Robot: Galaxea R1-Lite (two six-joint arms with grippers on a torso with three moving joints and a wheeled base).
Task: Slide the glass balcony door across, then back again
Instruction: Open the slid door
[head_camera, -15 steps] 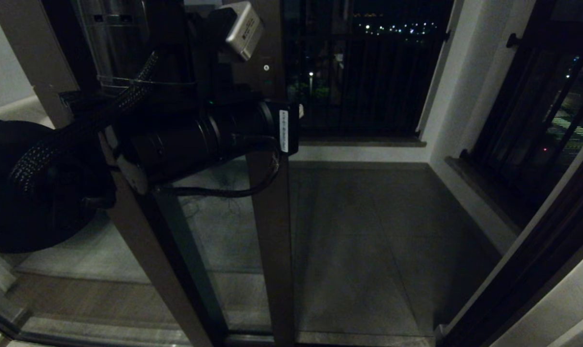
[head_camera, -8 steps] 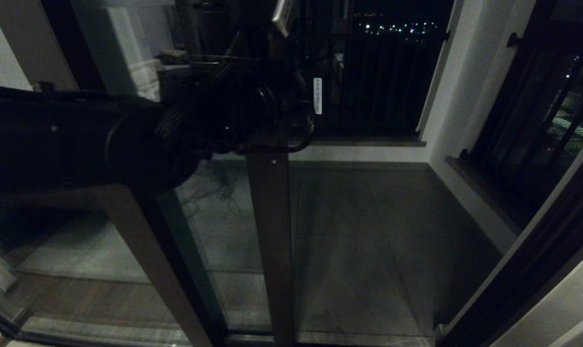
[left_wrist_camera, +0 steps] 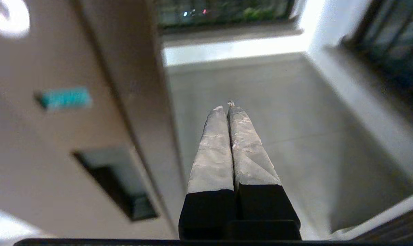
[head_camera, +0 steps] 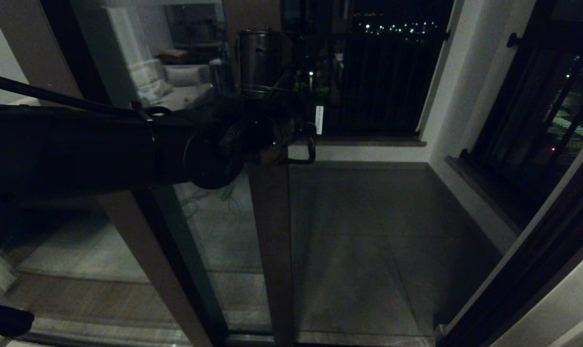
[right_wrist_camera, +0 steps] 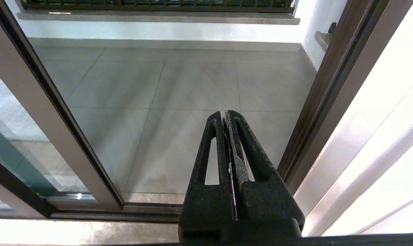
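Lowered since the earlier frame, our left gripper (left_wrist_camera: pixel 225 106), jaws pressed together on nothing, sits just right of the glass balcony door (left_wrist_camera: pixel 90 102); only the wrist view shows its handle slot (left_wrist_camera: pixel 114 184). Right gripper (right_wrist_camera: pixel 225 114) parked, jaws closed.

The doorway stands open to the right of the door (head_camera: pixel 271 231); the tiled balcony floor (head_camera: pixel 368 241) behind it is free. The door's stile blocks the left side of this gap, the dark frame (head_camera: pixel 527 270) the right. The left gripper (left_wrist_camera: pixel 228 107), fingers together, is just beside the stile, in the open gap.
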